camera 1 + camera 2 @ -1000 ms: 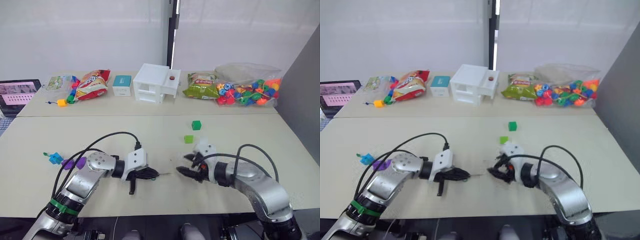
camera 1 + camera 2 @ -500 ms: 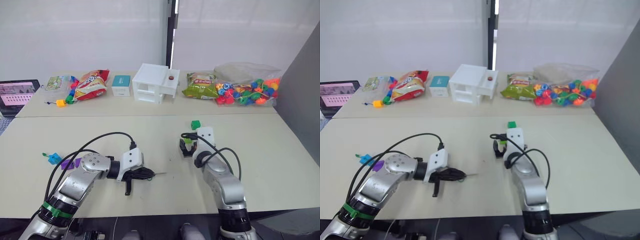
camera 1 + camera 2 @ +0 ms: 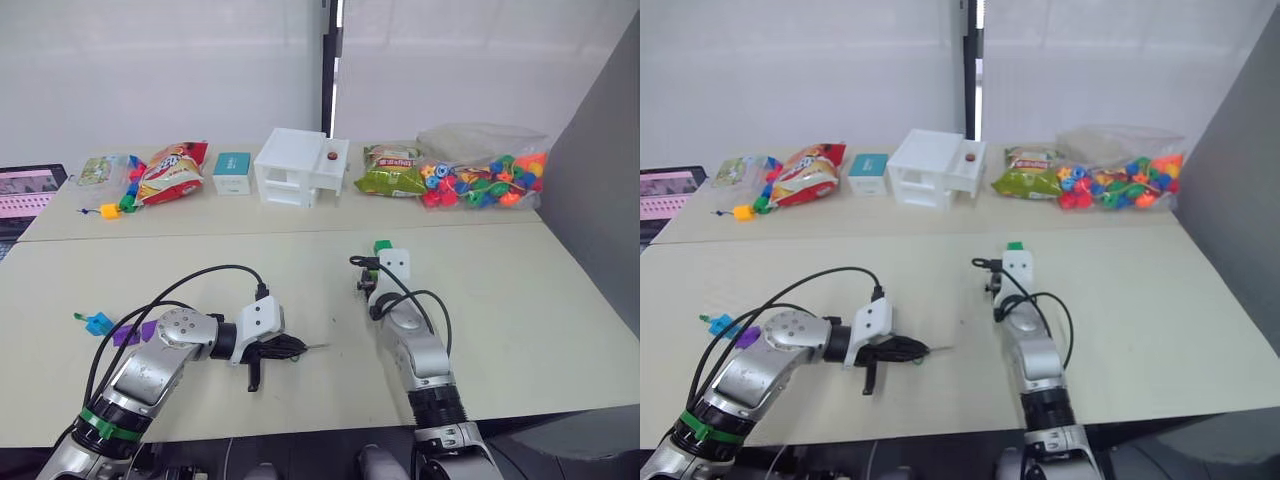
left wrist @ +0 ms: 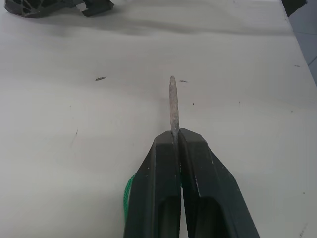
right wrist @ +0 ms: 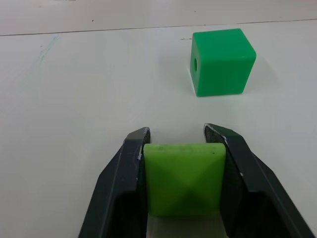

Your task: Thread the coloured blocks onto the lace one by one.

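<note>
My left gripper [image 3: 287, 348] lies low on the table, shut on the lace's stiff pale tip [image 4: 172, 104], which sticks out toward the right. The green cord [image 4: 127, 192] trails back under the fingers. My right gripper [image 3: 364, 285] reaches forward, its fingers pressed against both sides of a light green block [image 5: 184, 177] resting on the table. A darker green block [image 5: 221, 61] with a hole in its side stands just beyond it, also seen as the green block [image 3: 382, 245]. Far left lie a light blue block [image 3: 99, 324] and a purple block [image 3: 135, 333].
Along the back of the table [image 3: 500, 300] stand a white box [image 3: 292, 167], a teal box [image 3: 231, 172], snack bags [image 3: 168, 170], a clear bag of mixed beads [image 3: 480, 180] and a short bead string [image 3: 112, 207]. A laptop [image 3: 25, 187] sits far left. A grey panel [image 3: 600, 150] rises on the right.
My right arm swung from a sideways pose forward to the light green block, and its fingers now sit around it. The left gripper kept its hold. The camera shifted slightly.
</note>
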